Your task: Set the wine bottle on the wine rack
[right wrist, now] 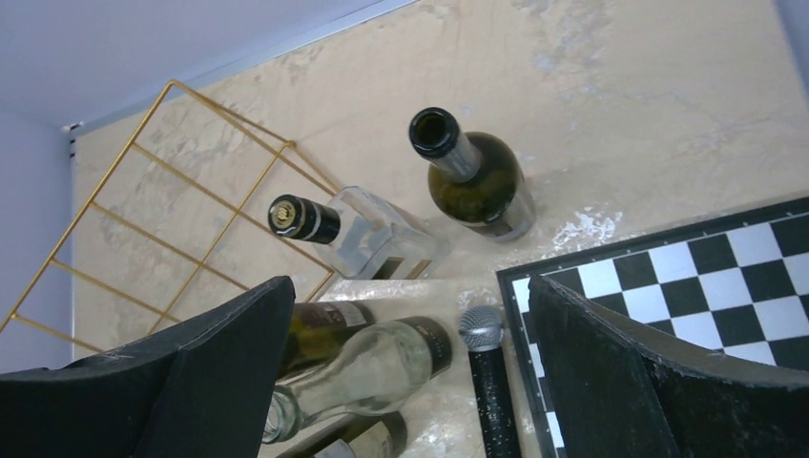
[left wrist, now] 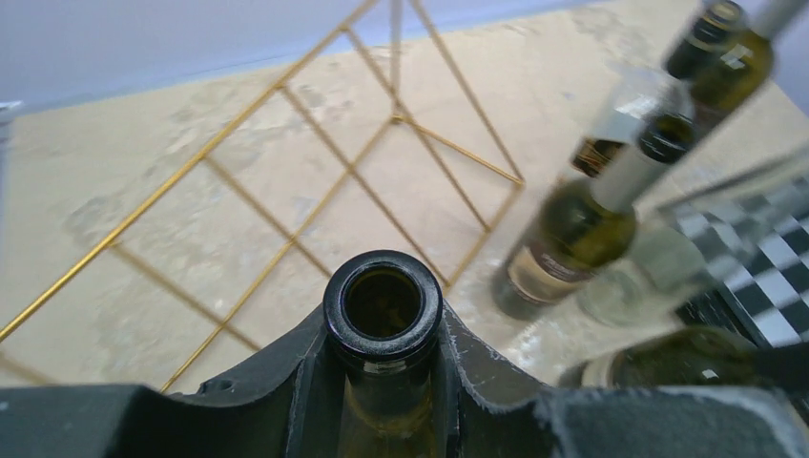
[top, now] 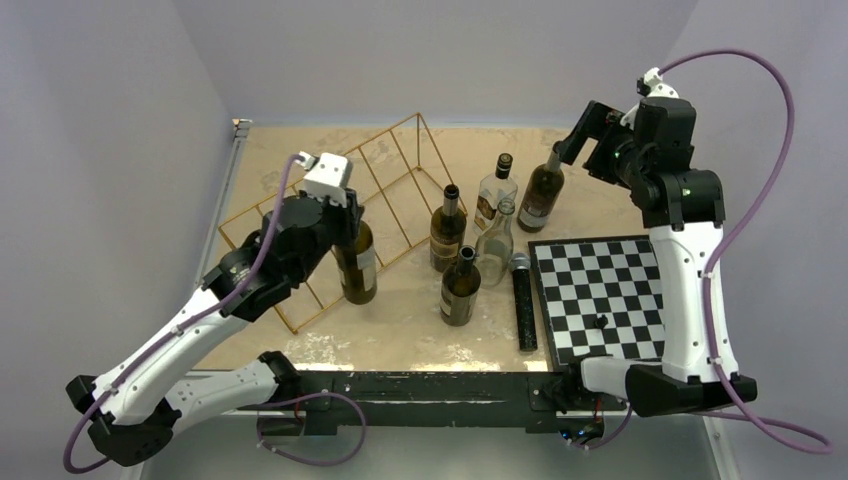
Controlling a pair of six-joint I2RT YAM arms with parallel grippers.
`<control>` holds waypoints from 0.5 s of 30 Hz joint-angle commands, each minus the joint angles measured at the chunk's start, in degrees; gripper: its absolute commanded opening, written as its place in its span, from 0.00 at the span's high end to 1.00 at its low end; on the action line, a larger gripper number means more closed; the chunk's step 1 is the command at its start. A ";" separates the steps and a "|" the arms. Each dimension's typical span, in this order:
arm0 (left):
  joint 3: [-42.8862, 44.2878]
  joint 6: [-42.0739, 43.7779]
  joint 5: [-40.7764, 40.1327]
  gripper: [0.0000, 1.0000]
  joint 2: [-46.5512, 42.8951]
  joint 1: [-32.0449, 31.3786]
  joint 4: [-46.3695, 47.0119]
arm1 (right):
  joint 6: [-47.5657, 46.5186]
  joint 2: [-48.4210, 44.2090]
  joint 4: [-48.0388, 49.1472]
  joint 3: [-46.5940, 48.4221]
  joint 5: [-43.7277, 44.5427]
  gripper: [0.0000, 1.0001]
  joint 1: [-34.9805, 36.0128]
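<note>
Left fingers (left wrist: 296,391) tight around neck of wine bottle (left wrist: 383,310)

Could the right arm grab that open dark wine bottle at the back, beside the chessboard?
Probably yes: the right claw hangs open above the dark wine bottle with nothing between them, though a clear bottle stands close beside it.
</note>
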 commanded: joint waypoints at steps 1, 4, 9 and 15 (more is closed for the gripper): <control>7.04 -8.45 -17.93 1.00 -1.78 1.69 -8.95 | 1.21 -4.96 2.38 -1.94 6.47 0.03 0.06; 9.34 -12.73 -23.64 1.00 -1.71 2.65 -17.09 | 1.29 -5.74 2.71 -2.59 8.28 0.03 0.04; 9.31 -15.94 -27.55 1.00 -3.54 3.57 -21.91 | 2.72 -6.88 2.10 -3.20 12.38 0.05 0.05; 6.82 -17.46 -27.46 1.00 -6.27 9.91 -22.41 | 3.04 -11.59 9.44 -8.99 12.14 0.05 0.03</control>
